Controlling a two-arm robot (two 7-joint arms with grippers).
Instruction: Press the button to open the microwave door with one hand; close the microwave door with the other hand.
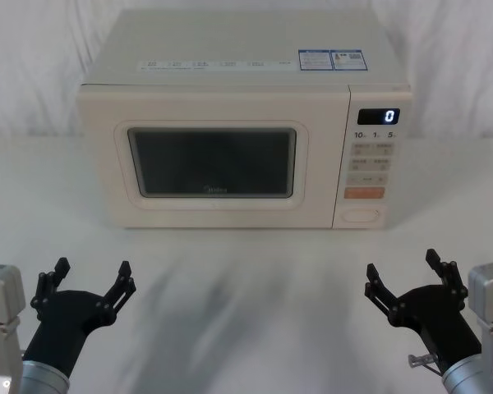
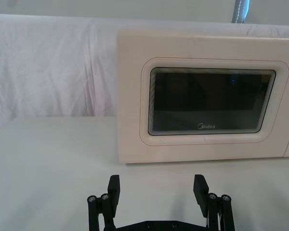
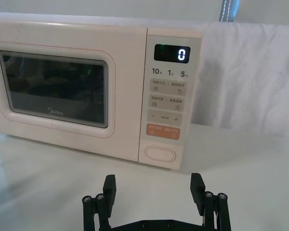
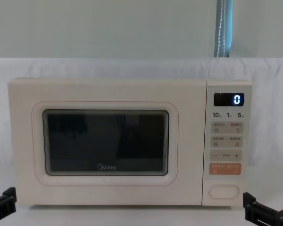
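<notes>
Head view: cream microwave [image 1: 230, 123] at the far middle of the white table [image 1: 246, 295], microwave door [image 1: 212, 160] shut flush with the body, dark window facing the near edge. Control panel [image 1: 372, 160] on the right of the door, display [image 1: 379, 116] reading 0. Orange key [image 1: 364, 193] low on that panel, and the button [image 1: 362, 215] just beneath it (wide cream oval, raised rim), untouched.

Left gripper [image 1: 90, 279] near the table's near left corner, fingers spread wide, holding nothing, well apart from the door. Right gripper [image 1: 404, 271] at the near right, fingers likewise spread wide and empty, roughly in line with the control panel but well short of it.

Right wrist view: button [image 3: 159, 153] straight ahead beyond the open fingertips [image 3: 197, 185], apart from them. Left wrist view: door window with the Midea logo [image 2: 206, 126] ahead of the spread fingers [image 2: 113, 187]. Chest view: dark tips at the lower corners, probably the two grippers, too cropped to judge.
</notes>
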